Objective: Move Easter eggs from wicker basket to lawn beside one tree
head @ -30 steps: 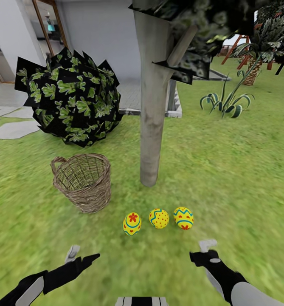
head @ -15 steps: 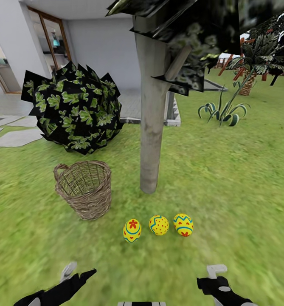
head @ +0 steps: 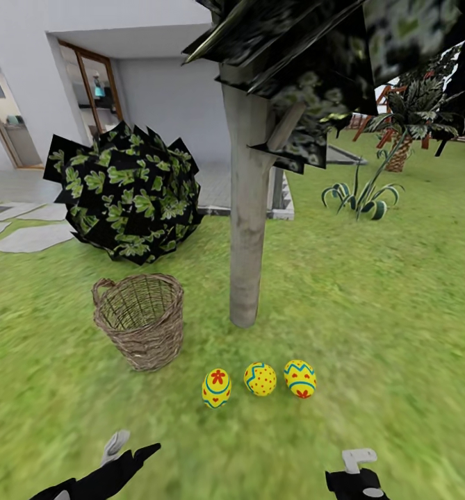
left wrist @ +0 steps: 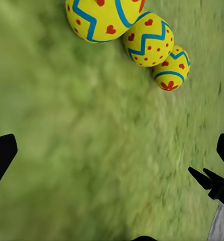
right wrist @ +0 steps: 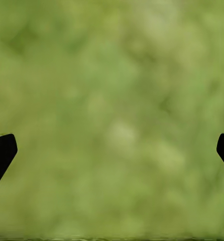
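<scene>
Three yellow Easter eggs lie in a row on the lawn (head: 371, 292) just in front of the tree (head: 248, 236): a flower egg (head: 217, 387), a dotted egg (head: 260, 379) and a zigzag egg (head: 300, 378). The wicker basket (head: 140, 319) stands upright to the trunk's left, and no egg shows inside it. My left gripper (head: 131, 449) is low at the front left, open and empty. In the left wrist view the eggs (left wrist: 148, 42) lie beyond the open gripper (left wrist: 112, 150). My right gripper (head: 354, 467) is at the bottom edge; in its wrist view the gripper (right wrist: 112, 150) is open over bare grass.
A round black-and-green bush (head: 124, 191) stands behind the basket. Grey paving slabs (head: 30, 236) lie at the far left, with the house wall (head: 169, 97) behind. A spiky plant (head: 361, 194) and a palm (head: 406, 132) stand at the back right.
The camera has tilted up, so the whole picture has slid downward. Both arms have drawn back toward the bottom edge. The eggs and basket stay where they were.
</scene>
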Controlling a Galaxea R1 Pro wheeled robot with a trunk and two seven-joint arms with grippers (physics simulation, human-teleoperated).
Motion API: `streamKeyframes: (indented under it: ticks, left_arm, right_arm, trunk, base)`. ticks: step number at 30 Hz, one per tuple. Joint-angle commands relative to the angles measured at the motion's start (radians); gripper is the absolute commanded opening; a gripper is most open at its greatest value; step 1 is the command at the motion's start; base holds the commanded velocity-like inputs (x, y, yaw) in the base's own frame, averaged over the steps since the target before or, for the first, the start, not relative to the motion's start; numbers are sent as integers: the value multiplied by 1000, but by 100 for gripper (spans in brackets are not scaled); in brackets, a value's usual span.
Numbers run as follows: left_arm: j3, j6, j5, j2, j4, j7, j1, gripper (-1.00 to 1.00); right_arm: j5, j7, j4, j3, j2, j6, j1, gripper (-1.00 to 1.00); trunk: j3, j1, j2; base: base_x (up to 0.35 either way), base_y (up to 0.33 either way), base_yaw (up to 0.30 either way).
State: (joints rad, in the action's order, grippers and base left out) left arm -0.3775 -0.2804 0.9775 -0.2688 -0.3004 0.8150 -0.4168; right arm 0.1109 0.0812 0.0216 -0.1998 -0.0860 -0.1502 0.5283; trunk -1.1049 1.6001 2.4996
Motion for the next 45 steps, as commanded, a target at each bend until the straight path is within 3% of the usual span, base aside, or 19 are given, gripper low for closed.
streamKeyframes:
  ticks: [1, 33, 45]
  left_arm:
    - [-5, -10, 10, -1, 0, 1, 0, 100]
    - [-5, -10, 10, 14, 90, 1, 0, 100]
    - [-5, 21, 10, 17, 196, 0, 0, 100]
  right_arm:
    - [9, 2, -1, -9, 0, -3, -1, 100]
    - [10, 12, -32, -9, 2, -3, -27, 100]
    - [10, 12, -32, -9, 2, -3, -59, 100]
  trunk:
    - [2, -4, -7]
    - [103, -127, -231]
    - [140, -173, -315]
  base:
    - [0, 0, 0]
    - [0, 0, 0]
    - [0, 0, 0]
